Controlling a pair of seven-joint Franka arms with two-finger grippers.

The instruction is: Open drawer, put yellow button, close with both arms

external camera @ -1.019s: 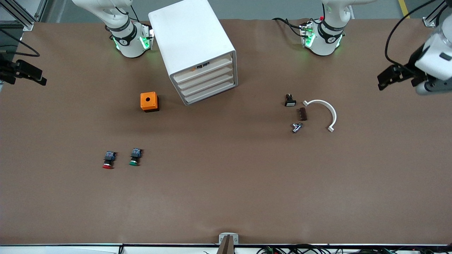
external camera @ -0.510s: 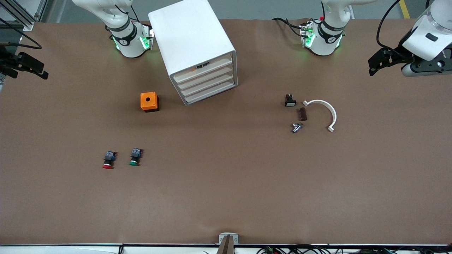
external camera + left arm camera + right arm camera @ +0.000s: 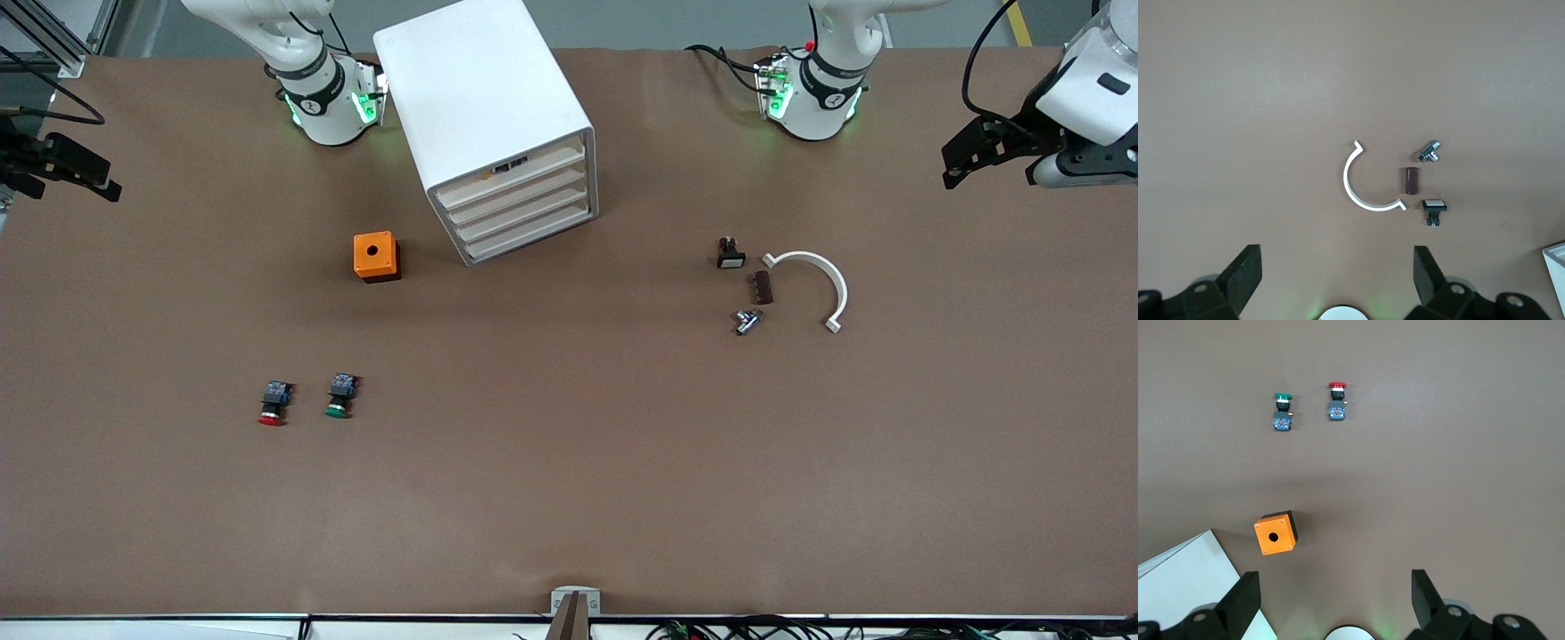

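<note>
The white four-drawer cabinet (image 3: pixel 480 80) stands near the robots' bases. Its top drawer (image 3: pixel 542 161) sits pushed in, level with the three below. A small orange speck (image 3: pixel 484 175) and a dark piece show at that drawer's front; I cannot tell if this is the yellow button. My left gripper (image 3: pixel 953 164) hangs open and empty over the left arm's end of the table, its jaws wide in the left wrist view (image 3: pixel 1337 280). My right gripper (image 3: pixel 105 180) hangs open and empty over the right arm's end, shown in its wrist view (image 3: pixel 1335 600).
An orange box (image 3: pixel 376 256) with a hole stands beside the cabinet. A red-capped button (image 3: pixel 274 404) and a green-capped button (image 3: pixel 340 396) lie nearer the front camera. A white arc (image 3: pixel 822 280), brown block (image 3: pixel 762 287), metal piece (image 3: pixel 747 321) and black switch (image 3: pixel 730 253) lie toward the left arm's end.
The left gripper has swung up and toward the robots' side, then drifted slightly outward. The right gripper has shifted only a little. Nothing on the table has moved.
</note>
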